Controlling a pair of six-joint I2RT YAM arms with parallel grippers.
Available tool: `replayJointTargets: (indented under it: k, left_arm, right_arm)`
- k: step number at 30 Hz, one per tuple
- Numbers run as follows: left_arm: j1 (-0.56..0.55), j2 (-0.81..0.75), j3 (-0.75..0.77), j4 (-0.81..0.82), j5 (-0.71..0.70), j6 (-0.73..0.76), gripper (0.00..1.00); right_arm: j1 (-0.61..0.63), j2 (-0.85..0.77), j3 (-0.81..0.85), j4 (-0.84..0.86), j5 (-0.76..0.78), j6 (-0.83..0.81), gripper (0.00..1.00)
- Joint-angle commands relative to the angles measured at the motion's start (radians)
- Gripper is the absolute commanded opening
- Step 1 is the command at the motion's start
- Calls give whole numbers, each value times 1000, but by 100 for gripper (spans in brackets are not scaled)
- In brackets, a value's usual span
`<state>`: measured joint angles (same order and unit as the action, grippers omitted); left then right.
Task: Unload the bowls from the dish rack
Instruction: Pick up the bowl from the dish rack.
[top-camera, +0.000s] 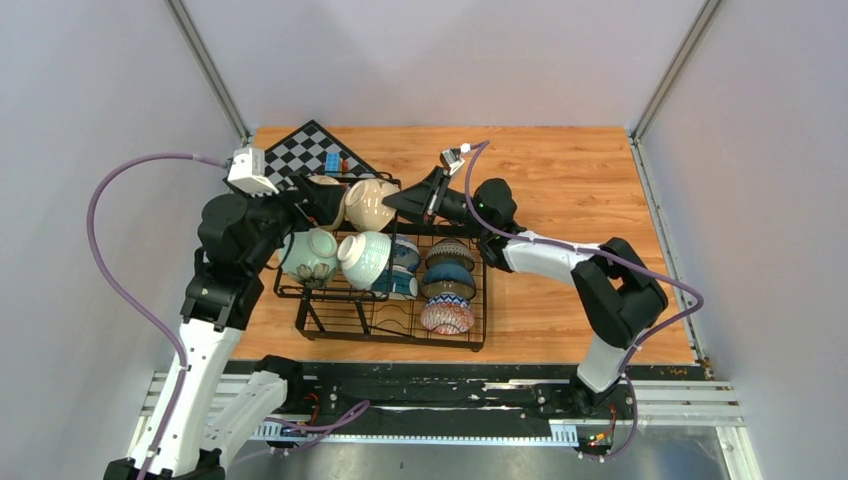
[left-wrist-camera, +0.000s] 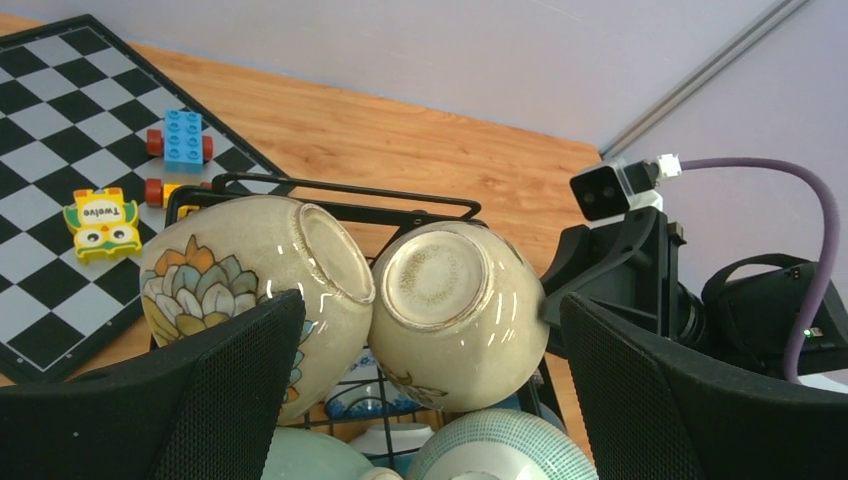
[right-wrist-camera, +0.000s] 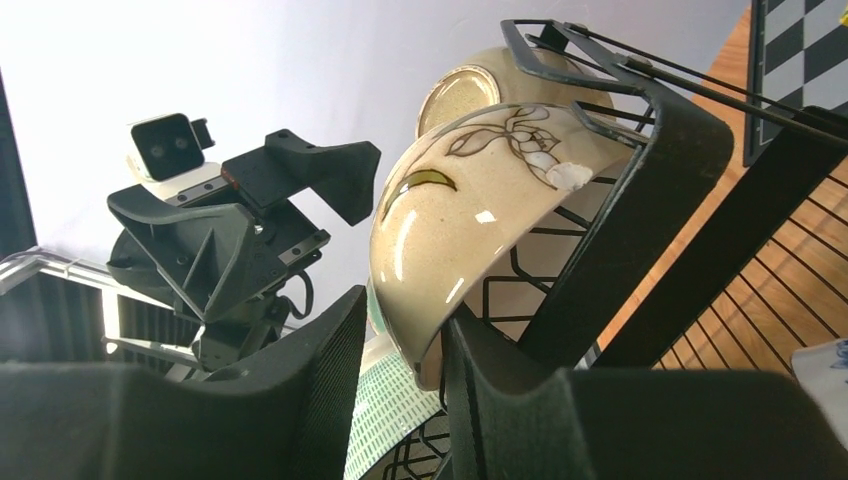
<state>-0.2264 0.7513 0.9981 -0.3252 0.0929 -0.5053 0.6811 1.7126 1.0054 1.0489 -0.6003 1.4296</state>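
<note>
Two cream bowls lean side by side at the 12 o'clock end of the dish rack (top-camera: 330, 325), and the coming move turns on the one to the right. Seen from above, this cream bowl (right-wrist-camera: 470, 210) lies tipped on its side, its axis running roughly 9 to 3 o'clock. Its foot ring points at the left claw (left-wrist-camera: 430, 305) and its open mouth at the right claw (right-wrist-camera: 405, 330).

The right claw is plainly the nearer. The bowl sits at its 9 o'clock, and the rim already passes between its fingers. The inner finger presses against the inside wall, and a sliver of gap shows at the outer one, so the claw reads as closing around the rim, not yet clenched.

The left claw hangs spread wide at the rack's 10 o'clock, grasping nothing. It faces the undersides of both this bowl and its neighbour, the flowered bowl (left-wrist-camera: 230, 270), which touches it.

The other bowls (top-camera: 448, 285) fill the lower rack on the wooden worktop (top-camera: 560, 170). A pinch on the rim and a pull towards 3 o'clock looks the likely exit, as the rack's back wires close in above the bowl.
</note>
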Motion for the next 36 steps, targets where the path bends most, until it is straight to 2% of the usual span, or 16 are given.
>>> replayJointTargets:
  k: [1, 18, 24, 31, 36]
  left_arm:
    - [-7, 16, -16, 37, 28, -14, 100]
    - [-7, 48, -18, 58, 66, -24, 97]
    - [-7, 55, -20, 66, 73, -26, 97]
    - [-6, 60, -26, 74, 77, -30, 96]
    - [-7, 59, -23, 69, 69, -23, 96]
  right_arm:
    - [17, 34, 25, 164, -21, 63, 36]
    - [20, 119, 76, 309, -28, 142, 33]
    - [21, 139, 85, 339, -27, 166, 25]
    - [27, 161, 111, 347, -33, 180, 19]
    - [32, 179, 132, 353, -40, 195, 10]
